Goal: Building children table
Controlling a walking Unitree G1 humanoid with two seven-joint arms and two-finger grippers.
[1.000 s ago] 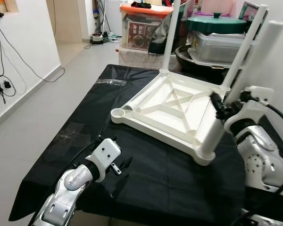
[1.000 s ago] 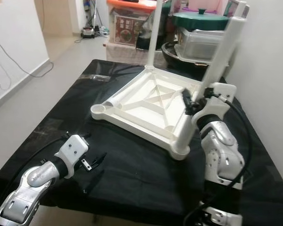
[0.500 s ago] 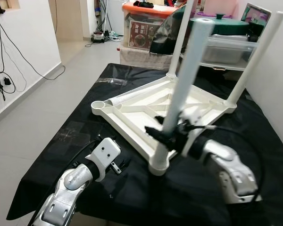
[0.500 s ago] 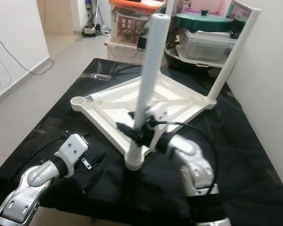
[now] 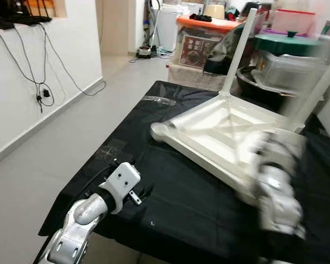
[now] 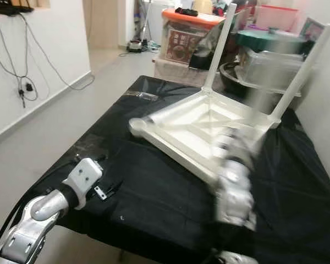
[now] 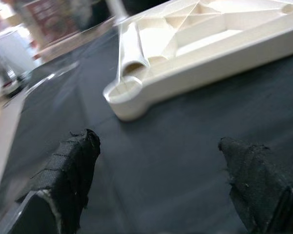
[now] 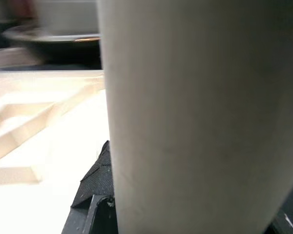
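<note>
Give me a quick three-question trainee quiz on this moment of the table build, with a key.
1. True or false: the left gripper is shut on a table part.
2. How does the white table top lie on the black cloth? A: right way up. B: underside up. C: standing on one edge.
3. What is the right gripper clamped on?

Key
1. False: its fingers stand apart with nothing between them, short of the table top's empty corner socket.
2. B: the ribbed underside faces up.
3. A white leg, seen close between its fingers in the right wrist view.
</note>
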